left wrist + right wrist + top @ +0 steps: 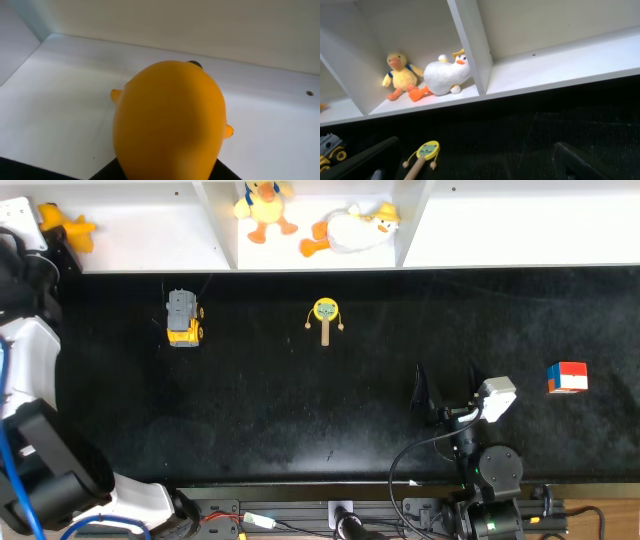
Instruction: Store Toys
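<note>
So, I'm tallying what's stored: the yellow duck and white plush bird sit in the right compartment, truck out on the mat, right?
Not quite: the top view shows the yellow duck and white plush bird in the middle compartment, not the right one. The truck is on the mat.

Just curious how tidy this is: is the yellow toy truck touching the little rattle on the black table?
Apart. The top view shows bare black tabletop between the truck and the rattle.
</note>
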You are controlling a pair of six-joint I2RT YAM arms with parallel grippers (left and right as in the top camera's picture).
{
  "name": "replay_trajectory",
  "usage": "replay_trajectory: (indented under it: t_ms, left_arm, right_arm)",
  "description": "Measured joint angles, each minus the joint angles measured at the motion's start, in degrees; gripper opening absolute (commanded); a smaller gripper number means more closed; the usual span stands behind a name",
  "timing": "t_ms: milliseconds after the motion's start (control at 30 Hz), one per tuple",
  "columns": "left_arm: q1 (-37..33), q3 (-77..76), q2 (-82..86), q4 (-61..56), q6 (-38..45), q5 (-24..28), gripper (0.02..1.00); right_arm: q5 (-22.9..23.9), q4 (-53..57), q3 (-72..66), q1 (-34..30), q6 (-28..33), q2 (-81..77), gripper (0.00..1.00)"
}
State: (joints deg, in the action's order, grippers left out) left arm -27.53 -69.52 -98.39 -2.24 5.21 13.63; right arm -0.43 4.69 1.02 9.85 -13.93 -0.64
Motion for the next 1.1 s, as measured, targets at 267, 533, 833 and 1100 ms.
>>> replay_trajectory:
  t_ms: [267, 533, 833, 1100]
  left_arm:
    - [0.2, -0.17, -0.13, -0.09, -2.6, -2.1, 0.255]
    - [0.2, -0.2, -0.44, -2.19, -4.68, -2.62, 0.242]
    - [0.17, -0.2, -0.87, -2.49, -5.14, -2.84, 0.246]
    - [0.2, -0.5, -1.44, -2.12, -6.29, -3.02, 0.373]
  right_arm:
    - [0.0, 0.0, 0.0, 0.0, 0.0, 0.0, 0.993]
    - [0.0, -0.02, 0.0, 0.0, 0.0, 0.0, 0.996]
    - [0.0, 0.0, 0.0, 0.0, -0.02, 0.0, 0.996]
    - [0.02, 0.0, 0.0, 0.0, 0.02, 0.0, 1.0]
